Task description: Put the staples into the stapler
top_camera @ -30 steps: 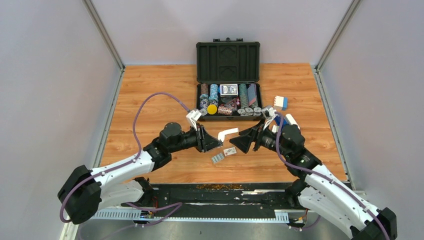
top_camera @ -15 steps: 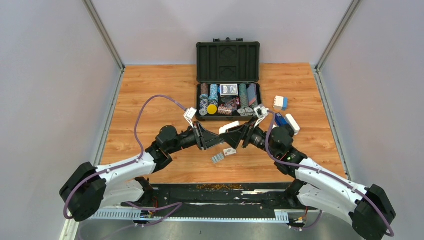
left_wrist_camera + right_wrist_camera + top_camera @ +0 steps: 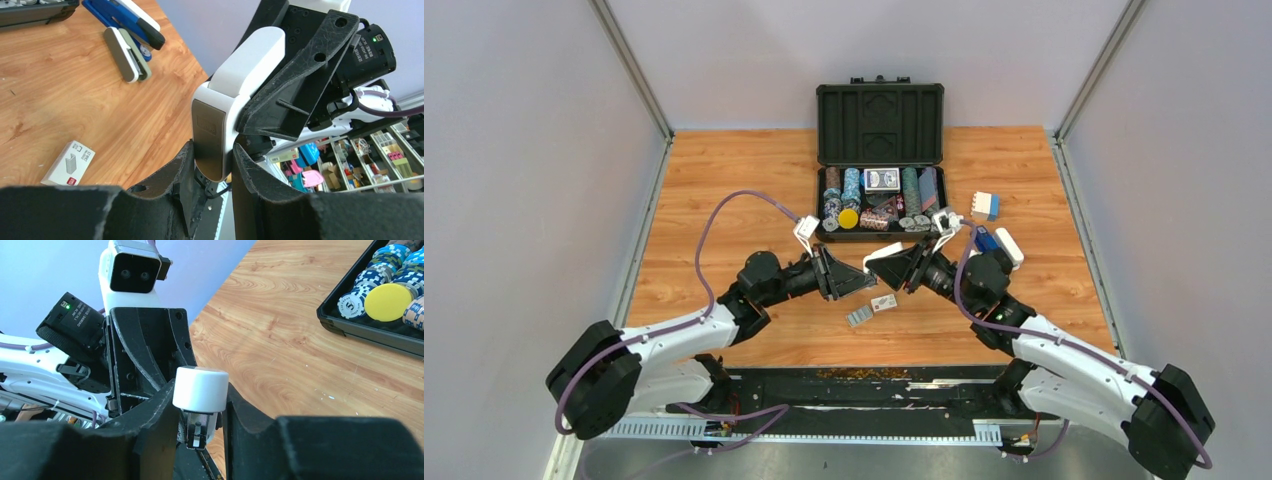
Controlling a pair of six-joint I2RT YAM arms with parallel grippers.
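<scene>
Left end effector (image 3: pixel 212 162): pinched on the grey-olive end of the stapler (image 3: pixel 240 82). Right end effector (image 3: pixel 200 402): pinched on its white rounded end. Held clear above the worktop (image 3: pixel 724 180), long axis roughly 9-to-3 o'clock. A second ago gripped by the left alone, with the right spread and apart. Box of staples (image 3: pixel 68 163) lying at 6 o'clock of it, print too small to read.
</scene>
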